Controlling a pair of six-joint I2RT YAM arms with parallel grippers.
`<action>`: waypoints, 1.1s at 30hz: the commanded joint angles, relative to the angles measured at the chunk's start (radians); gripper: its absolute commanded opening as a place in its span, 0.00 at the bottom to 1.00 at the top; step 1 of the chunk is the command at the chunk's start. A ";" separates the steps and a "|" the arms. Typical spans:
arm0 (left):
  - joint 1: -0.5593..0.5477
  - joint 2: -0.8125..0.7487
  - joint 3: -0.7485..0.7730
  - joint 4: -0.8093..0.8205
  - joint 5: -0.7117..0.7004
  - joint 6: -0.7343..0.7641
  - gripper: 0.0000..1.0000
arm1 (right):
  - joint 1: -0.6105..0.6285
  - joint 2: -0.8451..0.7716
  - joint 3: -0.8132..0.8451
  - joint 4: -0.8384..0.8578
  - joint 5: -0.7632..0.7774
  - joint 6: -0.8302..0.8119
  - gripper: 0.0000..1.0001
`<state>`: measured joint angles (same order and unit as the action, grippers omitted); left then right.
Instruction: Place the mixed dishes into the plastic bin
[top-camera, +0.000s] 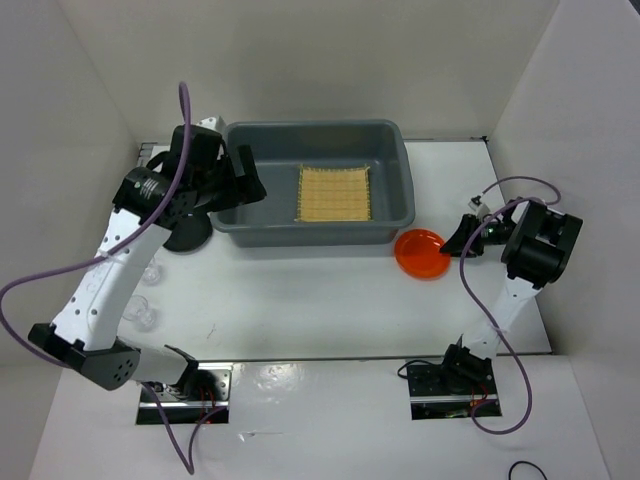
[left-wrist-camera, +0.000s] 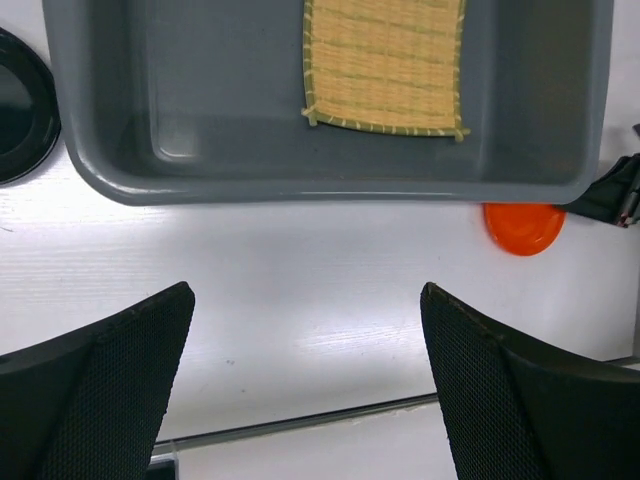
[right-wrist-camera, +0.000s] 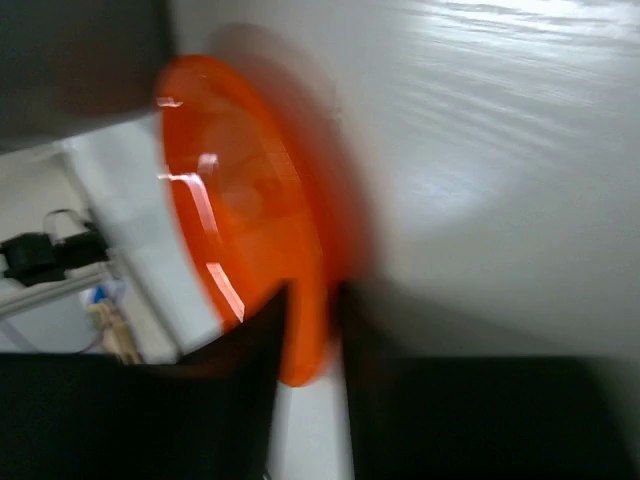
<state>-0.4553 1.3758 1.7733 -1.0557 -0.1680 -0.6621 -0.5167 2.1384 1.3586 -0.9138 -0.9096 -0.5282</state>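
The tan woven mat (top-camera: 335, 193) (left-wrist-camera: 385, 62) lies flat inside the dark grey plastic bin (top-camera: 312, 232) (left-wrist-camera: 330, 185). On the table by the bin's right front corner sits the orange plate (top-camera: 421, 254) (left-wrist-camera: 523, 228) (right-wrist-camera: 240, 200). My right gripper (top-camera: 455, 246) (right-wrist-camera: 310, 310) has its fingers on either side of the plate's right rim, shut on it; that view is blurred. My left gripper (top-camera: 245, 180) (left-wrist-camera: 305, 300) hovers open and empty over the bin's left end. The black plate (top-camera: 187, 235) (left-wrist-camera: 20, 105) lies left of the bin, partly under the left arm. Two clear glass cups (top-camera: 150, 272) (top-camera: 142, 317) stand near the left edge.
White walls close in the table on the left, right and back. Purple cables loop from both arms, and the right arm's cable (top-camera: 520, 185) arcs above its wrist. The arm bases (top-camera: 185, 385) (top-camera: 450, 385) are bolted at the near edge.
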 joint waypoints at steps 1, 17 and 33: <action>0.026 -0.017 -0.044 0.076 0.050 -0.022 1.00 | 0.006 0.069 -0.026 0.075 0.224 0.026 0.15; 0.150 -0.227 -0.238 0.213 0.105 0.079 1.00 | -0.020 -0.471 0.498 -0.284 0.079 -0.018 0.00; 0.328 -0.387 -0.396 0.175 -0.079 -0.031 1.00 | 0.575 -0.062 1.059 -0.220 0.245 0.128 0.00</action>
<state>-0.1593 0.9874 1.3548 -0.8700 -0.2073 -0.6582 0.0444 1.9892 2.3314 -1.1084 -0.7246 -0.4091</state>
